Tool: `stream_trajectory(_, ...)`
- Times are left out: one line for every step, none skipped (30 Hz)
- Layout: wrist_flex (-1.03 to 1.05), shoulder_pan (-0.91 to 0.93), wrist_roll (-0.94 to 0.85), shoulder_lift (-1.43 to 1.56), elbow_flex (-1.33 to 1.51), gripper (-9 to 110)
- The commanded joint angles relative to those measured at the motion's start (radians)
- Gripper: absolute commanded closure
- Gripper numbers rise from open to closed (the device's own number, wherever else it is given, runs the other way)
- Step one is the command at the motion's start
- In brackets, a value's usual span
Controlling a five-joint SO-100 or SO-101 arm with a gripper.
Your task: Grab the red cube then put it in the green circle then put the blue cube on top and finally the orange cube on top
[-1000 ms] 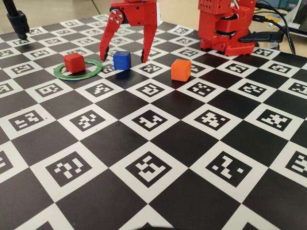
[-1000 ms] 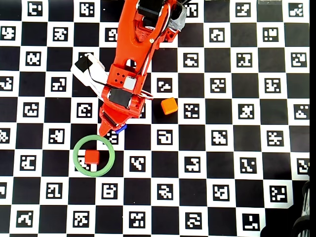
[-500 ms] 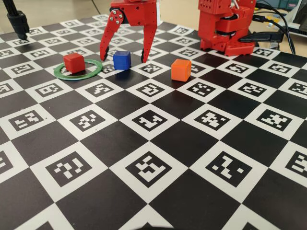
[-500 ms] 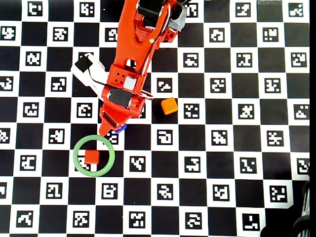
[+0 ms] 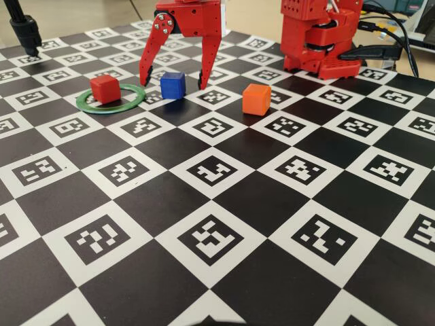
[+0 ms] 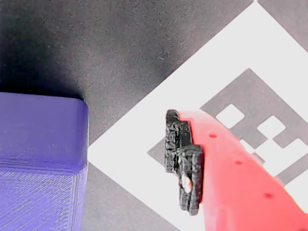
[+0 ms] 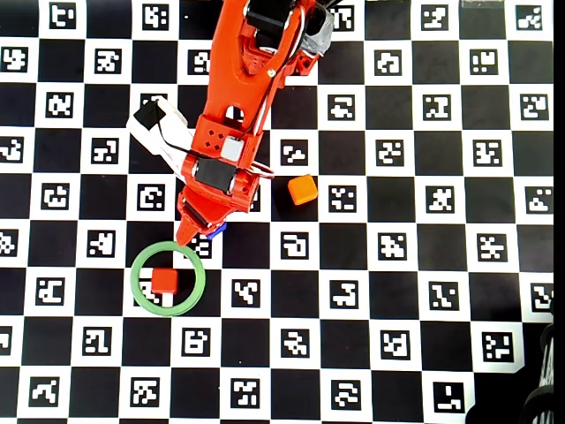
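Nothing visibly moved; jaws open, straddling blue cube (image 5: 172,85), apparently untouched.

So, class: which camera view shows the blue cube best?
The fixed view: the whole blue cube stands between the open gripper fingers. The wrist view shows one cropped corner; overhead, the arm hides all but a sliver.

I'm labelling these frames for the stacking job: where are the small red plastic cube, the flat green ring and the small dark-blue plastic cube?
small red plastic cube (image 5: 105,89), fixed view, front face.
flat green ring (image 5: 132,100), fixed view, right-hand band.
small dark-blue plastic cube (image 5: 172,85), fixed view, front face.
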Motion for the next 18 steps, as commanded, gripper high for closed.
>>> stream_trajectory(-0.015,-0.003,0.017,0.069,-0.063,58)
stream_trajectory(-0.02,-0.002,0.02,0.069,-0.063,59)
stream_trajectory(-0.025,0.0,0.025,0.069,-0.063,60)
stream_trajectory(-0.028,0.0,0.031,0.069,-0.063,62)
stream_trajectory(-0.031,0.0,0.034,0.069,-0.063,63)
stream_trajectory(-0.032,0.0,0.037,0.069,-0.063,63)
stream_trajectory(-0.035,-0.002,0.043,0.069,-0.063,64)
stream_trajectory(-0.038,-0.003,0.044,0.069,-0.063,65)
stream_trajectory(-0.041,-0.006,0.046,0.069,-0.063,65)
stream_trajectory(-0.046,-0.006,0.049,0.067,-0.063,66)
stream_trajectory(-0.049,-0.006,0.049,0.066,-0.063,67)
stream_trajectory(-0.054,-0.006,0.051,0.064,-0.063,67)
stream_trajectory(-0.057,-0.006,0.051,0.063,-0.063,68)
stream_trajectory(-0.063,-0.006,0.052,0.061,-0.063,68)
stream_trajectory(-0.069,-0.005,0.052,0.061,-0.063,70)
stream_trajectory(-0.072,-0.005,0.058,0.058,-0.064,72)
stream_trajectory(-0.074,-0.002,0.075,0.055,-0.066,75)
stream_trajectory(-0.075,0.0,0.086,0.051,-0.067,77)
